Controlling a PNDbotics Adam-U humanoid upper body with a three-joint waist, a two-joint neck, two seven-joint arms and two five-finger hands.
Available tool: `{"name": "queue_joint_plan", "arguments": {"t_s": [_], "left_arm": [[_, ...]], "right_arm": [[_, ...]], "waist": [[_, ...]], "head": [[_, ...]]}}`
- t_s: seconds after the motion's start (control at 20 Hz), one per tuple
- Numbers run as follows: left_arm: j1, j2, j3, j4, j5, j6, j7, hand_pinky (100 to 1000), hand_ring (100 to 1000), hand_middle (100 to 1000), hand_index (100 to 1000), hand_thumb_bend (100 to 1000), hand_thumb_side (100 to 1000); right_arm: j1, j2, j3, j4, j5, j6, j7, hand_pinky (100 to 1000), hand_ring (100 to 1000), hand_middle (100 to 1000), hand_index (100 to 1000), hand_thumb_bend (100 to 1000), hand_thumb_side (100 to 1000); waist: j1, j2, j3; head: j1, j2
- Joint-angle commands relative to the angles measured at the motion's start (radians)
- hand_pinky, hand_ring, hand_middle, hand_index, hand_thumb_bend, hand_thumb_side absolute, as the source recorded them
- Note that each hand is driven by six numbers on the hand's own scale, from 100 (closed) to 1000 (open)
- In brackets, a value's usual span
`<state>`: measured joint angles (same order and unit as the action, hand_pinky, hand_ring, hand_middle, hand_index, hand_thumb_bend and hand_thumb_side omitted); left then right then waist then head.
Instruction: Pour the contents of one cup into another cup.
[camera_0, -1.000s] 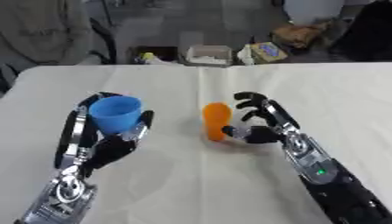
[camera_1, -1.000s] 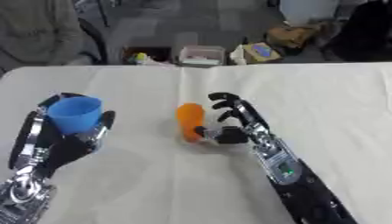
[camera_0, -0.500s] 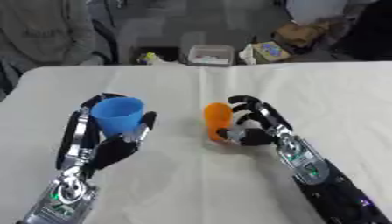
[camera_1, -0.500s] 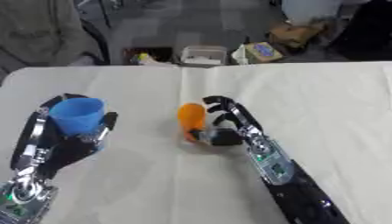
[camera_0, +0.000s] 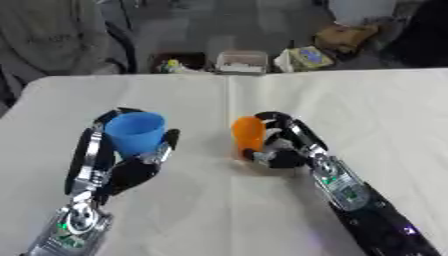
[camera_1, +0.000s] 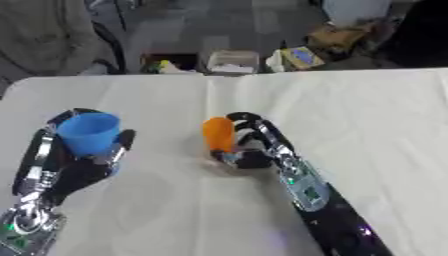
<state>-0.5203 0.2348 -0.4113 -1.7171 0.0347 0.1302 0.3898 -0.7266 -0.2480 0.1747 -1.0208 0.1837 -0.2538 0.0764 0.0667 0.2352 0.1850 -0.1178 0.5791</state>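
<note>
My right hand (camera_0: 282, 150) fingers curled round orange cup (camera_0: 248, 135) on table (camera_0: 385, 110); my left hand (camera_0: 122, 165) grasping blue cup (camera_0: 136, 132); cup contents not visible

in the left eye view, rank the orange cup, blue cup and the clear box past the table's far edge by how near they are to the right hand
1. Orange cup: right beside the right hand, whose fingers curl round it, mid-table.
2. Blue cup: across on the left side, held in the left hand.
3. Clear box: beyond the table's far edge, on the floor.
</note>
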Motion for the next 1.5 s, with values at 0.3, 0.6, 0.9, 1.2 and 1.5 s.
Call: {"name": "queue_joint_plan", "arguments": {"t_s": [0.3,0.6,0.9,1.2,1.5], "left_arm": [[-0.023,0.0,-0.005,-0.02,0.0,0.0,-0.006,100,100,100,342,394,100],[-0.026,-0.002,-0.01,-0.019,0.001,0.0,-0.01,100,100,100,341,397,100],[-0.028,-0.004,-0.012,-0.019,0.001,-0.001,-0.012,100,100,100,342,397,100],[-0.029,-0.005,-0.015,-0.019,0.002,-0.002,-0.014,100,100,100,342,397,100],[-0.03,-0.007,-0.017,-0.021,0.003,-0.002,-0.017,100,100,100,344,398,100]], "right_arm": [[-0.03,0.009,0.002,0.001,0.014,-0.008,0.003,579,772,801,844,573,209],[-0.041,0.019,0.001,0.004,0.017,-0.008,0.002,580,769,797,842,571,209],[-0.051,0.027,0.001,0.014,0.029,-0.009,0.001,637,772,797,839,576,208],[-0.061,0.034,-0.001,0.017,0.04,-0.009,-0.015,650,768,789,830,593,205],[-0.07,0.042,0.0,0.008,0.04,-0.006,-0.034,657,759,775,814,600,198]], "waist": [[0.001,-0.008,0.009],[0.002,-0.003,0.015],[0.0,0.001,0.019],[0.0,0.003,0.022],[0.0,0.005,0.024]], "head": [[-0.005,-0.001],[-0.008,-0.004],[-0.009,-0.005],[-0.01,-0.006],[-0.012,-0.007]]}}
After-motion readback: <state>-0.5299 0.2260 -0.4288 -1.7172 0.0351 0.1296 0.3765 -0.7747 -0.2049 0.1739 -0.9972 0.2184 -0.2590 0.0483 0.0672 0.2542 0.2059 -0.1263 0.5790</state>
